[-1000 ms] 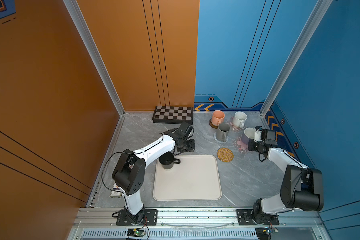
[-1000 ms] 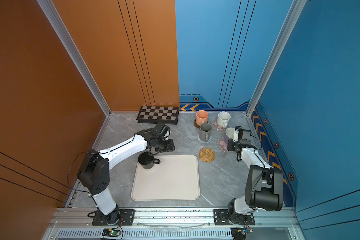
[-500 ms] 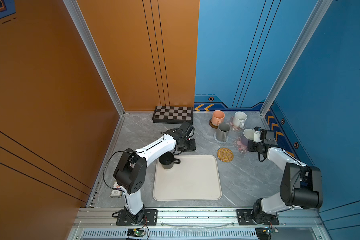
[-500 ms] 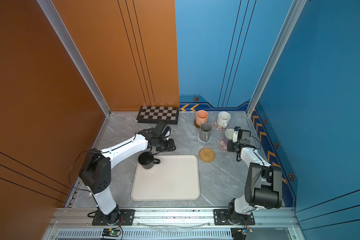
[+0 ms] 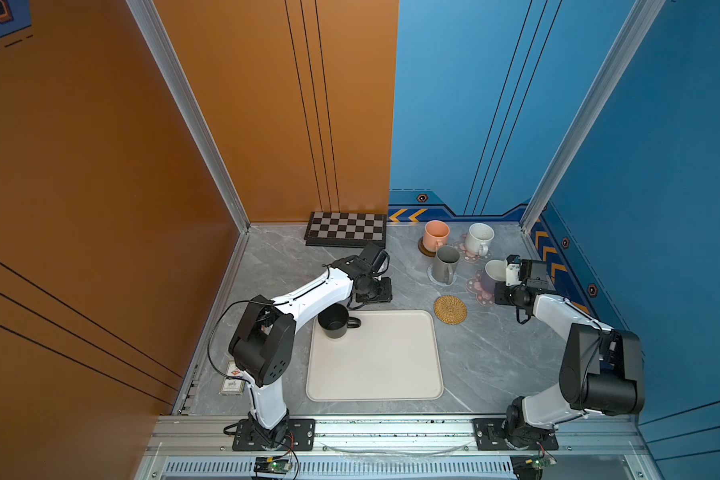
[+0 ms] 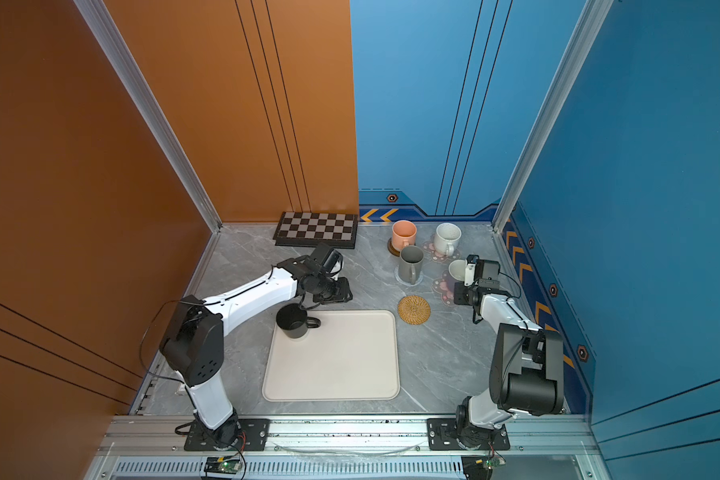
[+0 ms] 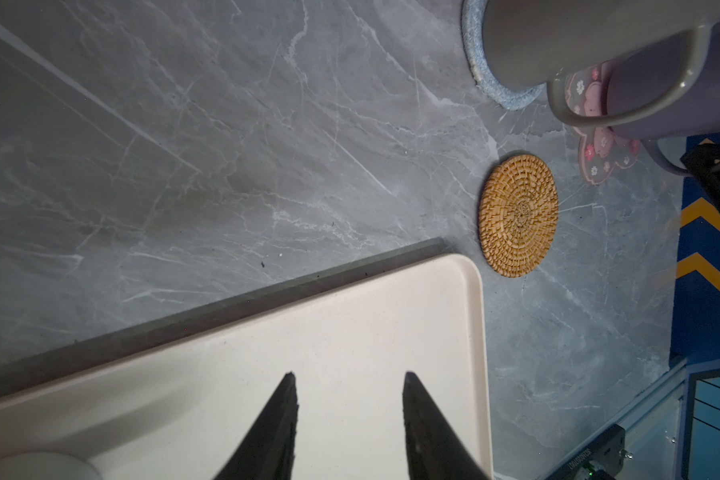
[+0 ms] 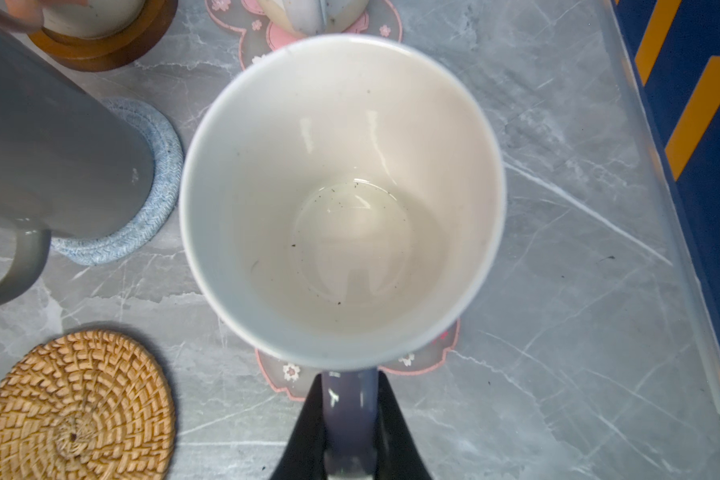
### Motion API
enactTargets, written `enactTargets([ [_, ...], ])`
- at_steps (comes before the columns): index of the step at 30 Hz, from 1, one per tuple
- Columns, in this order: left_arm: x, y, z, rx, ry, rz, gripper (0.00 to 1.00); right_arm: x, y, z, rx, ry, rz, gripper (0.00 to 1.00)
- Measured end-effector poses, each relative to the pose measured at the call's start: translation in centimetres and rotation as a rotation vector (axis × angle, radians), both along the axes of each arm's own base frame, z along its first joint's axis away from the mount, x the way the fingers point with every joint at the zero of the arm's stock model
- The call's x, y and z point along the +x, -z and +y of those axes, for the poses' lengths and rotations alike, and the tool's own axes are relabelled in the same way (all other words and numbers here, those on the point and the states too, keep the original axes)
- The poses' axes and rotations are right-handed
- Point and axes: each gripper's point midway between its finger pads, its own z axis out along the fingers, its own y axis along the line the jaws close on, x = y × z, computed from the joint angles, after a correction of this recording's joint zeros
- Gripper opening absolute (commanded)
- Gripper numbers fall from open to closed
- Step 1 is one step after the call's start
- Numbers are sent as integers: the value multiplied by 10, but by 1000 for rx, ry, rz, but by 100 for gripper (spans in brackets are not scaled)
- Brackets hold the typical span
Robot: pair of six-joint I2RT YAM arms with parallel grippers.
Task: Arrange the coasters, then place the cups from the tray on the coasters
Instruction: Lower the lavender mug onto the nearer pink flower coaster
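Grey marble tabletop (image 5: 495,365) carried the lavender mug (image 8: 341,195) over a flower coaster (image 8: 429,357), right gripper (image 8: 350,382) clamped on its handle; left gripper (image 7: 348,376), parted and empty, hovered nearer the black mug (image 5: 334,322), upper-left on the tray (image 5: 375,365)

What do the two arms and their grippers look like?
The left arm and right arm have white links and bulky black joint housings; a thin black cable loops beside the left. The left gripper and right gripper have black, tapering jaws.
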Motion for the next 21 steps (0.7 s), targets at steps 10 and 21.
enactTargets([
  [10, 0, 0, 0, 0, 0, 0, 43, 5, 4, -2, -28, -7, 33, 0],
  [21, 0, 0, -1, -3, 2, 1, 43, 4, 4, -2, -31, -12, 39, 10],
])
